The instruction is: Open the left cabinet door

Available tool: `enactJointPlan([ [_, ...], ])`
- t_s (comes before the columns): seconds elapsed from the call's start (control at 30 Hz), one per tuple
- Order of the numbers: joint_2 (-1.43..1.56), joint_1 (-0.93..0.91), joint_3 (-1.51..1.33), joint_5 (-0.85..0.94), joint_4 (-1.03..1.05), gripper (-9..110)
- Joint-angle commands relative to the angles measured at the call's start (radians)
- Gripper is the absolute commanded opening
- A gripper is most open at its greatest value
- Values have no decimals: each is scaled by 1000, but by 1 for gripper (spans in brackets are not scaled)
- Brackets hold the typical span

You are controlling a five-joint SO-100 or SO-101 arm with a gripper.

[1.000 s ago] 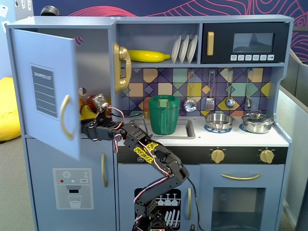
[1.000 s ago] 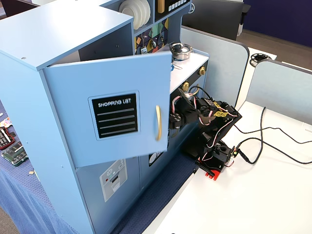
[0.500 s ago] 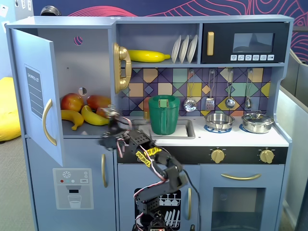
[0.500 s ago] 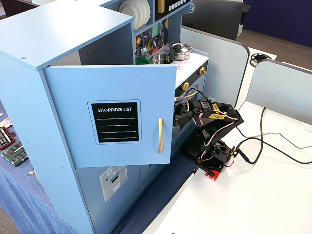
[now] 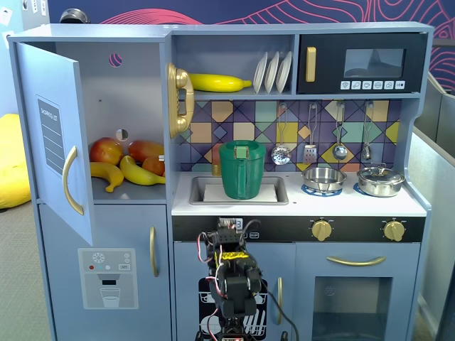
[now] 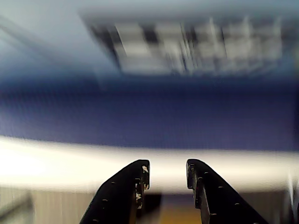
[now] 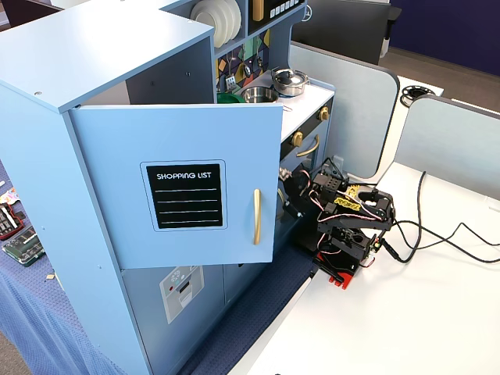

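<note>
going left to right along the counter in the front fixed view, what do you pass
green pitcher in the sink → silver bowl → lidded silver pot

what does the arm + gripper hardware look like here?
The arm is black plastic with exposed servos, thin red and white wires looped along the links, a yellow label near the top, and a red base part. Black cables trail across the white table. In the wrist view, the gripper has two matte black tapered fingers with small holes.
</note>
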State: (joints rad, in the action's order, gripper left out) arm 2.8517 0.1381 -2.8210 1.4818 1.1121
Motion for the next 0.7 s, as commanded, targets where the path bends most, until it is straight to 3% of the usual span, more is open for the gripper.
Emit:
enactJointPlan([
  [0.0, 69, -49, -64, -67, 67, 0],
  [0.43, 298, -147, -175, -87, 383, 0],
  [0.67, 327, -173, -175, -107, 400, 0],
])
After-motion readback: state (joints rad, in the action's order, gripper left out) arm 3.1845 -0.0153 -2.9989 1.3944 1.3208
